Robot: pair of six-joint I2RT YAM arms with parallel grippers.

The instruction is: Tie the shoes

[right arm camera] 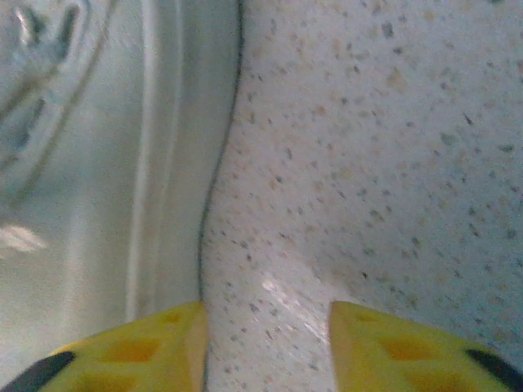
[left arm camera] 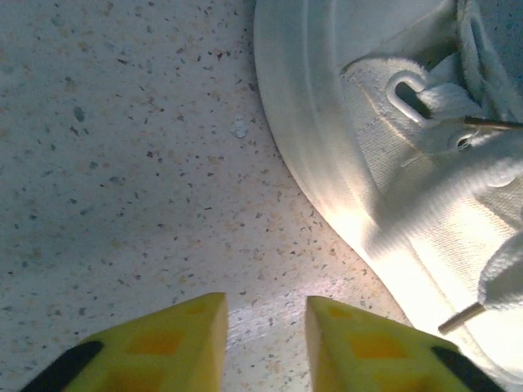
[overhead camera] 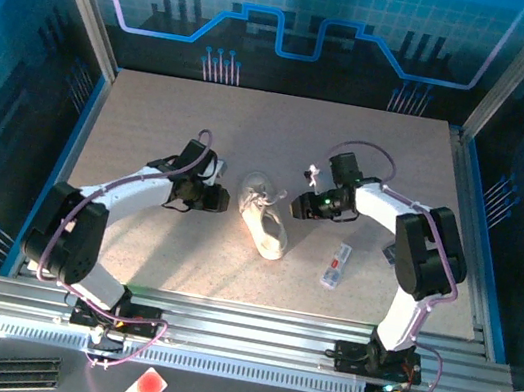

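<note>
White arms (overhead camera: pixel 126 190), purple cables (overhead camera: pixel 364 145), yellow pincers (left arm camera: pixel 265 347)

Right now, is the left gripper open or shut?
Open: the left gripper holds nothing; its yellow fingers stand apart, bare table between them.

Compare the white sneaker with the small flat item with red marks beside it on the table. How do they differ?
The sneaker is bulky and laced; the flat item is a thin rectangle. The sneaker is far larger than the flat item. The sneaker is plain white; the flat item carries red marks. Both are mainly white and lie on the table.
</note>
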